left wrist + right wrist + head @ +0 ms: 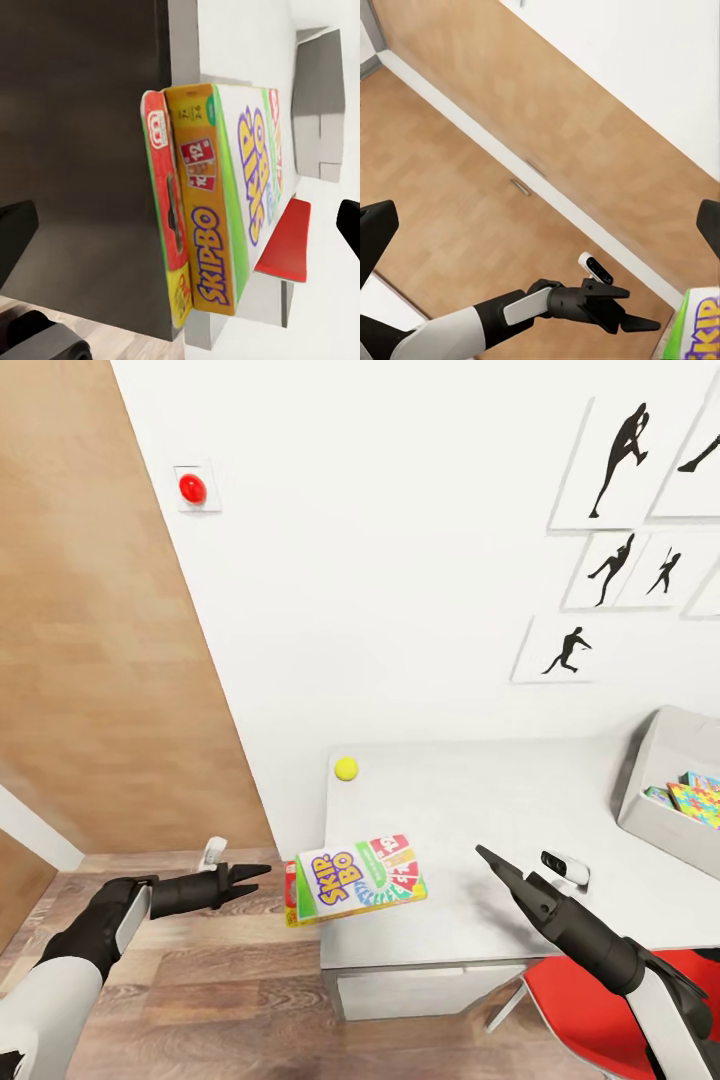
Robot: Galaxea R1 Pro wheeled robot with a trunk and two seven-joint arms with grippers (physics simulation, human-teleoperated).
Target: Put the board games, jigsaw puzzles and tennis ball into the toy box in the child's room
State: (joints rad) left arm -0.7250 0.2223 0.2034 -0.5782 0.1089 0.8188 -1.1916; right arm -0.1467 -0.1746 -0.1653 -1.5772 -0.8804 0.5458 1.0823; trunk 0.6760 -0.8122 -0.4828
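You have the table point(500, 800) ahead of you, its pale top running along the white wall with the baseball-player silhouette pictures point(620, 455). At the table's far right end sits the toy box point(660, 760), and you can see jigsaw puzzles point(695, 800) already lying inside it. Tucked under the table's near edge at the right is a red chair point(580, 1010). Two board games point(355, 878) lie stacked at the table's near left corner, overhanging its edge: the Skip-Bo box on top, a red box under it. The tennis ball point(346, 768) rests on the table near the wall, behind the stack. Your left gripper point(255, 880) hangs just off the table's left edge, fingers spread, beside the stack but not touching it. Your right gripper point(492, 860) hovers over the table right of the stack, also spread and empty.
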